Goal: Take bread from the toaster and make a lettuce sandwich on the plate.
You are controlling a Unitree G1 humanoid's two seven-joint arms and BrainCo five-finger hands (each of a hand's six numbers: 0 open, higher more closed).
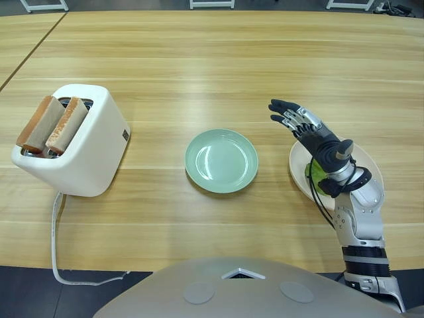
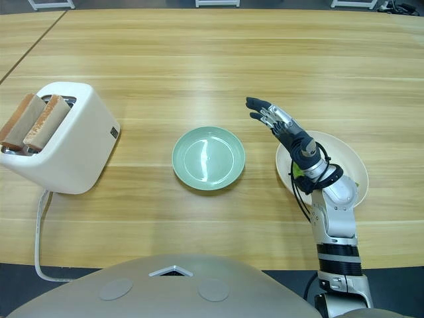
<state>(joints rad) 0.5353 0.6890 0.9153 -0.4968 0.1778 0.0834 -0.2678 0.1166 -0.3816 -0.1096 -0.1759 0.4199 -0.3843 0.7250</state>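
The right hand [image 1: 306, 129] hangs open and empty over the white dish [image 1: 368, 163] of lettuce [image 1: 312, 174] near the bench's right edge. The bread [image 1: 56, 124] stands in the toaster [image 1: 89, 156], far left. A careless dip could clip the rim and tip the dish.

You have bright, even light from overhead across the table [image 1: 232, 66]. A broad pale sheen lies on the wood toward 12 o'clock and fades toward 6. The plate [image 1: 221, 161] carries soft white reflections on its glazed inner face. Shadows are short and soft-edged: a thin dark one hugs the plate's rim at 6 o'clock, and the toaster [image 1: 86, 149] drops a faint one along its base toward 5 o'clock. The toaster's top reads bright white, while its side toward you is greyer. The floor [image 1: 26, 291] at 7 o'clock sits dim.
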